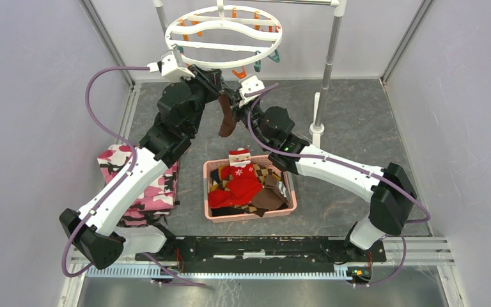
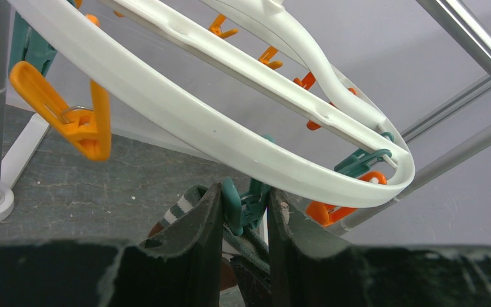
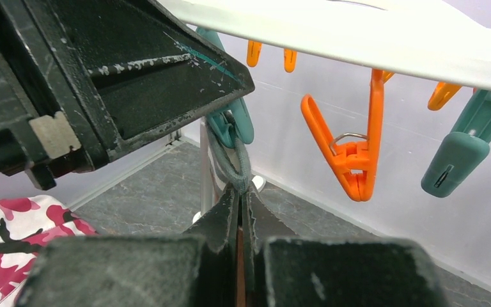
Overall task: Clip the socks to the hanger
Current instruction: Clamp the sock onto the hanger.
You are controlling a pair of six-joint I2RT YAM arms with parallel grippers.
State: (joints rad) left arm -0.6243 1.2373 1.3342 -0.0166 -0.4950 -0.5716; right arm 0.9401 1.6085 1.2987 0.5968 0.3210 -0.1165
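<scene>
sock [image 1: 227,121] pinched in right gripper [image 3: 241,195], under teal clip [image 2: 233,208] in left gripper [image 2: 244,192]

A pink basket [image 1: 206,192] sits in the middle of the grey desk [image 1: 351,128]. A red Santa sock [image 1: 240,176] lies on top inside it, with brown-and-cream diamond socks [image 1: 270,171] right beside it. A folded pink, white and black blotchy cloth [image 1: 147,185] lies near the basket's left side, and a tall silver pole [image 1: 330,57] stands at the back right.
</scene>
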